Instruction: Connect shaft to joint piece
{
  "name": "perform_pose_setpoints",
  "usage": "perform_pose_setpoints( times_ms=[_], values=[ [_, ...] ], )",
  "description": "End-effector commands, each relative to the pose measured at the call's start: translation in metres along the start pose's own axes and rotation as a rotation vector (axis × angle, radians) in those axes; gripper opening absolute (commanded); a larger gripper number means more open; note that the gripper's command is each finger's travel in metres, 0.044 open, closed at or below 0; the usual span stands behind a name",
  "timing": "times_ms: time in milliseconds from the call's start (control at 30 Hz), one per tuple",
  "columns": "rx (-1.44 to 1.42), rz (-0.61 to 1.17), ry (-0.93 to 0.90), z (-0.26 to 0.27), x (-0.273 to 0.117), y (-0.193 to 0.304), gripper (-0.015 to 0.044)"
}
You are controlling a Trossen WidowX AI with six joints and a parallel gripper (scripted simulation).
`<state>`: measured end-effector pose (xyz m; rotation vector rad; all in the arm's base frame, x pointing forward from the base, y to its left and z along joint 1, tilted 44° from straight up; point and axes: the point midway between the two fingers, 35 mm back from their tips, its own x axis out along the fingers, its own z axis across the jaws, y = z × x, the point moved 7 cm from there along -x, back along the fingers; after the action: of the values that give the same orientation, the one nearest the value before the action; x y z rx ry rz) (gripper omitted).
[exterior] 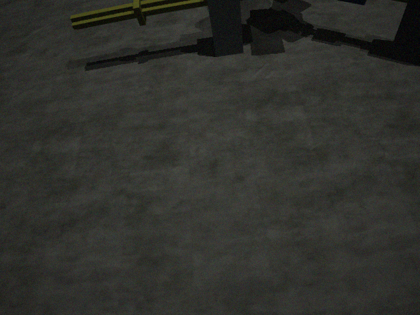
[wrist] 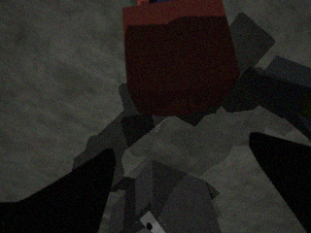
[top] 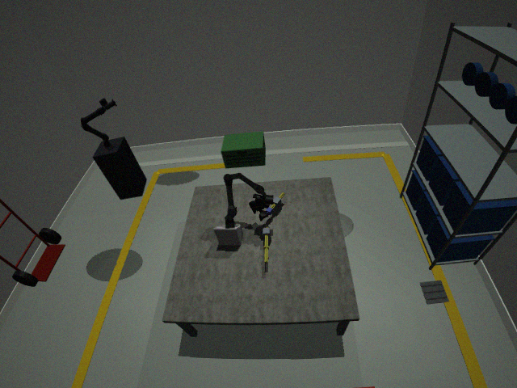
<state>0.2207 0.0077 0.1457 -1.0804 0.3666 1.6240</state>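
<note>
My claw (top: 263,215) (wrist: 181,147) is apart, holding nothing. Joint piece (wrist: 180,65): red, square-sided, largely shadowed; located at the bench's (top: 258,288) far side, beyond the near yellow shaft (top: 266,249) (exterior: 105,12).

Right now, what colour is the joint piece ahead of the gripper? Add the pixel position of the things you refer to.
The joint piece (wrist: 181,63) is red, clearest in the wrist view.

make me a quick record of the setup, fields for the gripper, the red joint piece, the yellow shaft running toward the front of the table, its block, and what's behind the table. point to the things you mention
gripper: open (top: 266,217) (wrist: 182,143), nothing between its fingers
red joint piece: ahead of the fingertips in the wrist view (wrist: 181,63); opening direction cannot be told
yellow shaft: ribbed, with a raised collar (top: 266,248) (exterior: 105,14), running through its block
block: gray, upright on the table (top: 266,230) (exterior: 226,28)
behind table: green box (top: 243,144)
</note>
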Motion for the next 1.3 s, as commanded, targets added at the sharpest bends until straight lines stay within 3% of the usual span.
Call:
perform_pose_setpoints(
  times_ms=[0, 233, 1000, 1267],
  values=[
    [0.004, -0.002, -0.003, -0.001, -0.003, -0.016, 0.044],
    [0.003, -0.004, -0.004, 0.001, -0.007, -0.04, 0.044],
    [0.003, -0.005, -0.005, 0.001, 0.022, -0.042, 0.044],
    [0.003, -0.005, -0.005, 0.001, 0.022, -0.042, 0.023]
  ],
)
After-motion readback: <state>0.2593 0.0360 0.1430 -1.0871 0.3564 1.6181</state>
